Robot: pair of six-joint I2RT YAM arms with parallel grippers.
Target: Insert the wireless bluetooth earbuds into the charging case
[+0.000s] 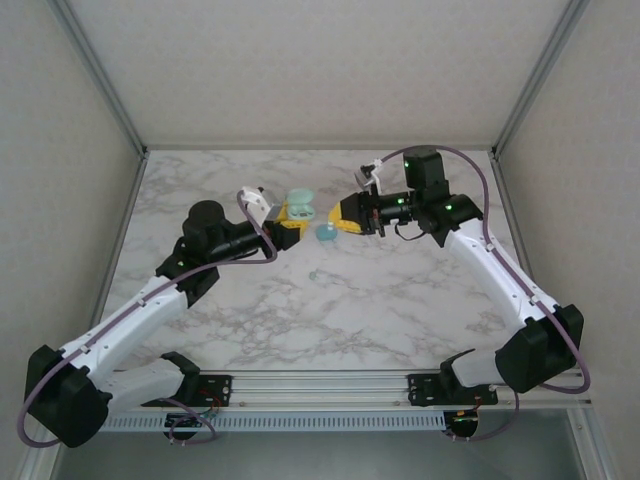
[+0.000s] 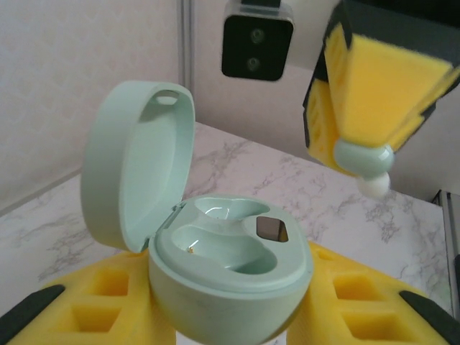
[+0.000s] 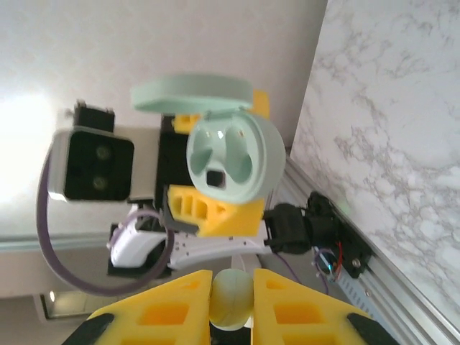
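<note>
My left gripper (image 2: 230, 320) is shut on the mint green charging case (image 2: 230, 277), its yellow fingers (image 2: 86, 309) on either side of the case body. The lid (image 2: 136, 165) stands open and both sockets look empty. One mint earbud (image 2: 364, 162) with a white tip hangs just above and to the right of the case, pinched in my right gripper (image 3: 231, 302). From the right wrist, the earbud (image 3: 231, 296) sits between the yellow pads, and the open case (image 3: 231, 162) faces it. From above, both grippers (image 1: 292, 218) (image 1: 338, 222) meet over the far middle of the table.
A tiny pale bit (image 1: 312, 274), perhaps another earbud, lies on the marble table (image 1: 380, 310) just in front of the grippers. Grey walls and metal posts (image 1: 110, 90) close in the table on three sides. The arms' base rail (image 1: 320, 385) runs along the near edge.
</note>
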